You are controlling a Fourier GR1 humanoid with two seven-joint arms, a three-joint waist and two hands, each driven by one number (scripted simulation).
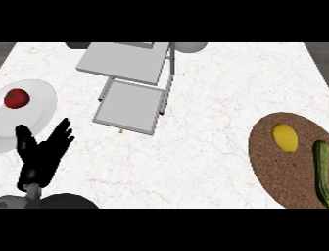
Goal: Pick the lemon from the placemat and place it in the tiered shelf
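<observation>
With the left hand (43, 149) resting open-fingered, the grasp should close around the yellow oval lemon (285, 138) alone, clear of the dark green cucumber (323, 174) on the brown round woven placemat (279, 171).

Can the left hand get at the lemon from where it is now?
Probably not easily: the left hand rests open by the plate, with the whole counter between it and the lemon on the placemat. Nothing blocks the lemon itself.

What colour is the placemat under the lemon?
Brown, with a woven-looking texture; the placemat shows at the right of the head view.
</observation>
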